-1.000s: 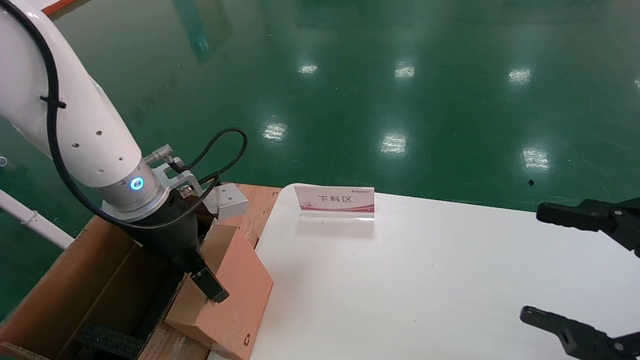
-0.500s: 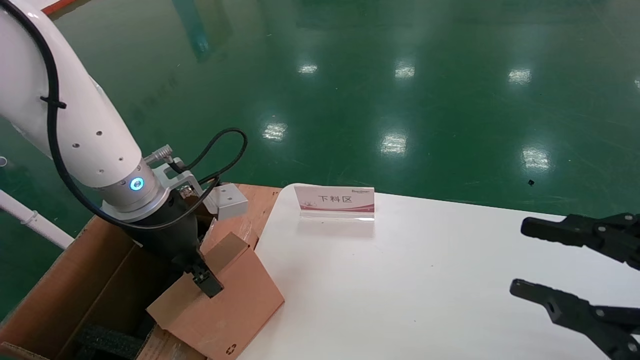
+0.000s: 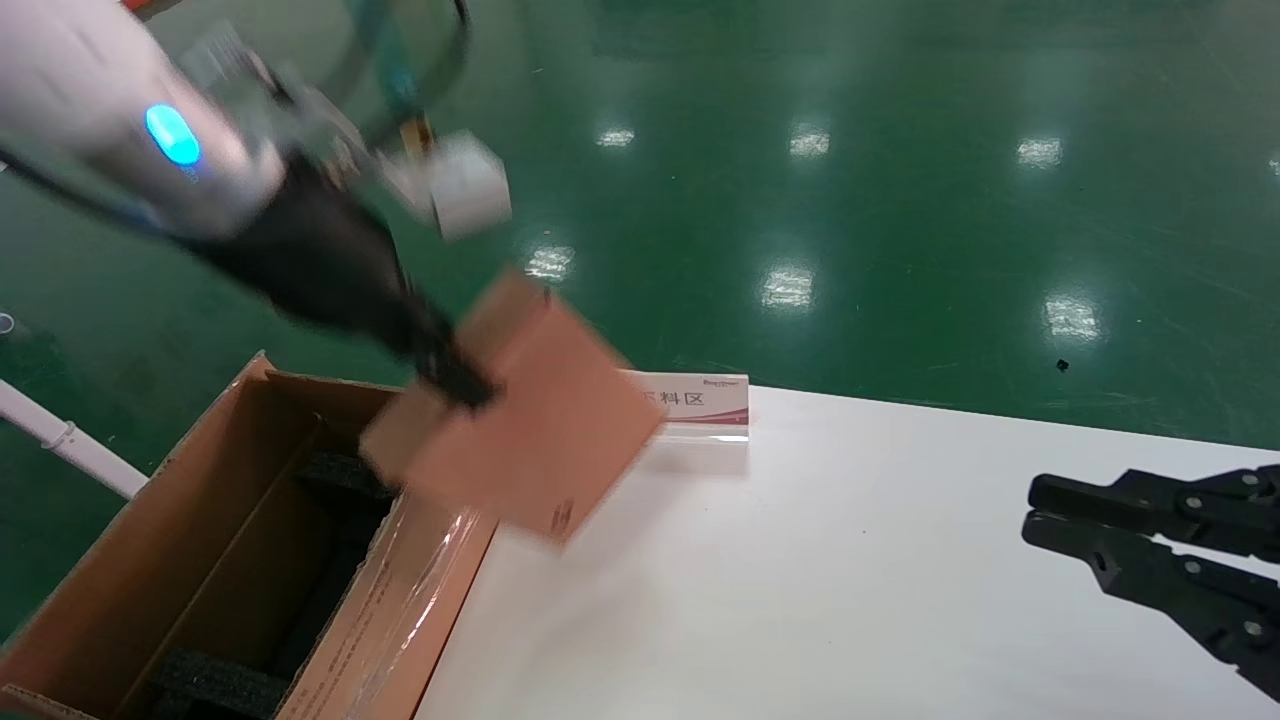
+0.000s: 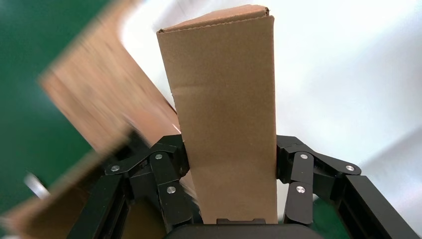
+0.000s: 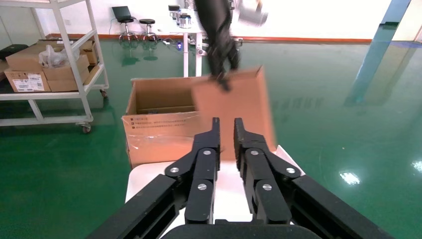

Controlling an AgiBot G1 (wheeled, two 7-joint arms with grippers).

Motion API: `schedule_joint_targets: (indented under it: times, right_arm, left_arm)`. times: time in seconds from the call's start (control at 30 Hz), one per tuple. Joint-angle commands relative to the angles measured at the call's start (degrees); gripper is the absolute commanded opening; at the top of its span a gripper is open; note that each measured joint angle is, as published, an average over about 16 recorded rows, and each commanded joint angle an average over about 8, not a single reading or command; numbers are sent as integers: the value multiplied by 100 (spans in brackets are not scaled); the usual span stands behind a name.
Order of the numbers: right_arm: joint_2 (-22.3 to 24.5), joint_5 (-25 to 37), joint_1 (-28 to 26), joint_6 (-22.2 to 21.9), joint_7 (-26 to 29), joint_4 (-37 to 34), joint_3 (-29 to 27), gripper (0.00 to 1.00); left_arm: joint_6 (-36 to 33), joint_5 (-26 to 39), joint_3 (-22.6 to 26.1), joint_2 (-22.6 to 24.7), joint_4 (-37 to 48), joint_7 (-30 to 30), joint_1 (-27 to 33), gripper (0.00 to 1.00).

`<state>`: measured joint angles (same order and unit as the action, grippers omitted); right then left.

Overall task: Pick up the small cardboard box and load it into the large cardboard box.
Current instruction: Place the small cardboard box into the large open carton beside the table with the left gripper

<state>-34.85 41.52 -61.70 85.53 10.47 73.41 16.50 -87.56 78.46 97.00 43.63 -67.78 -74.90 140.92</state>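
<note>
Above the far left corner of the white table [image 3: 850, 560], left gripper [image 4: 231, 172] clamped on the small cardboard box [image 3: 525, 420], pads pressed against its two wide faces, narrow tan side turned toward the wrist camera. Held clear of every surface, tilted, one corner hanging over the taped flap of the large cardboard box [image 3: 180, 560]; probably raised that high so the slim carton could pass the flap before going down. Carton open-topped beside the table's left edge, black foam blocks [image 3: 215, 680] visible inside. Behind the held box, partly hidden, a small sign [image 3: 700, 405] on the table. Far to the right, right gripper [image 3: 1150, 545] over the table, fingers nearly together, holding nothing, apparently parked.

Shown only from the head: the height of the box above the carton and the foam. Shown only from the left wrist: the firm two-sided grip. Shown only from the right wrist: the same carton's taped outer wall and the held box face-on, with a shelf trolley [image 5: 59, 64] on the green floor [image 3: 800, 200] beyond.
</note>
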Motion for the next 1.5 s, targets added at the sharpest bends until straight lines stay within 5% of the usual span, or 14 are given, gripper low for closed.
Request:
schedule_joint_targets:
  times: [0.03, 0.23, 0.43, 0.47, 0.73, 1.07, 1.5]
  right_arm:
    - [0, 0, 0, 0, 0, 0, 1, 0]
    - [1, -2, -1, -1, -2, 0, 3, 0]
    - [2, -3, -1, -2, -3, 0, 5, 1]
    - [2, -4, -1, -2, -3, 0, 6, 6]
    - [3, -6, -2, -3, -4, 0, 8, 100]
    - [5, -8, -3, -5, -6, 0, 12, 100]
    - [7, -11, -4, -7, -8, 0, 17, 100]
  left_arm:
    - [-36, -33, -143, -10, 220, 178, 266, 0]
    - [-289, 122, -169, 158, 1109, 889, 1028, 0]
    - [-405, 130, 419, 298, 1659, 1478, 1780, 0]
    - [-407, 117, 556, 308, 1708, 1563, 1901, 0]
    - [-400, 150, 1549, 257, 1823, 2090, 2510, 0]
    - [-650, -14, 2900, -5, 1554, 2277, 2812, 0]
    - [-694, -1504, 5552, 226, 1479, 1925, 2973, 0]
